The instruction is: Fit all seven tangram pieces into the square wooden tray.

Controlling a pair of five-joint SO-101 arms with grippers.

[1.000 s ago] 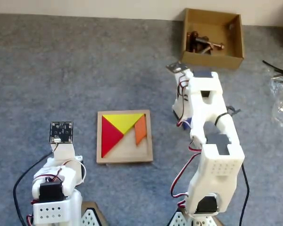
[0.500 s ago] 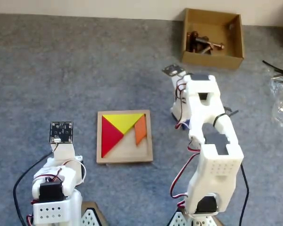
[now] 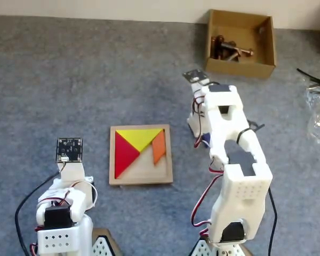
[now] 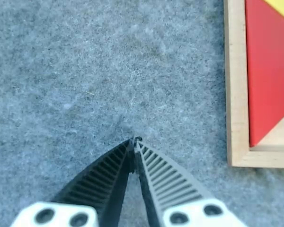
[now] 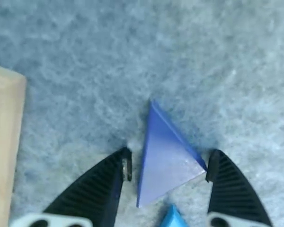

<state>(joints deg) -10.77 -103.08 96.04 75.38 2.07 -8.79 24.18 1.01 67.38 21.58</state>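
Tray (image 3: pixel 141 182): held red triangle (image 3: pixel 124 152), yellow triangle (image 3: pixel 140 137), orange piece (image 3: pixel 159 148).
Right gripper (image 5: pixel 168 165): spread astride blue triangle (image 5: pixel 163 151).
Left gripper (image 4: pixel 134 141): closed, empty.

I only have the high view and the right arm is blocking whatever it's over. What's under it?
Observer: A blue triangle lies flat on the carpet. It sits between the right arm's jaws, which stand wide open on either side and are not closed on it.
Operator: Any other loose piece down there?
Observer: Yes, a lighter blue piece peeks out next to the triangle, on the wrist side. Its shape is cut off.
Operator: Is the left arm holding anything?
Observer: No. The left arm's jaws are shut with nothing between them, tips over bare carpet beside the tray.
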